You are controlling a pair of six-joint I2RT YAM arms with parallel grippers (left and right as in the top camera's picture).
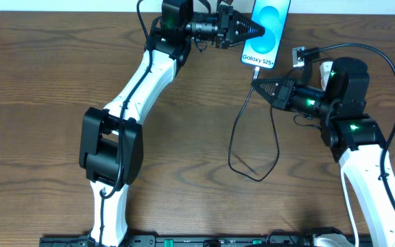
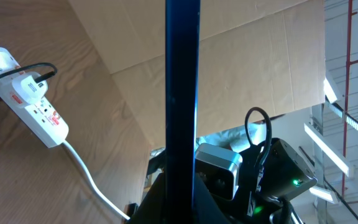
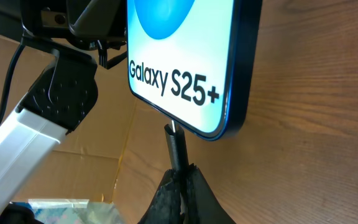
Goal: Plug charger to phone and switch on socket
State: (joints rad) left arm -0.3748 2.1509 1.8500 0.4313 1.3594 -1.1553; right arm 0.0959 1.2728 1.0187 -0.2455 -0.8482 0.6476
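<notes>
1. The slim rectangular phone (image 1: 267,27), black-framed with a teal-blue screen, is found at the far edge of the brown wooden table (image 1: 46,82). It is clamped across its thickness by the black left gripper (image 1: 258,31), whose fingers are pressed in against it.
2. In the overhead view its long axis is laid from far to near at a slight slant. The bottom edge, under the "Galaxy S25+" lettering, is pointed towards the right arm.
3. The thin black charger (image 3: 176,149) is pinched at its connector by the right gripper (image 3: 179,186), whose fingers are closed on it. The rest of the cable is seen from overhead in a loose loop on the table.
4. In the right wrist and overhead views the connector's metal end is shown meeting the phone's bottom edge. How far it is seated cannot be told.
5. In the left wrist view the phone is shown edge-on as a dark upright bar, and its screen is not seen.
6. The narrow white socket (image 2: 27,96) with red markings is shown plainly only there, lying flat on the table with a white adapter (image 2: 30,84) plugged in. From overhead it is mostly hidden behind the right arm.
</notes>
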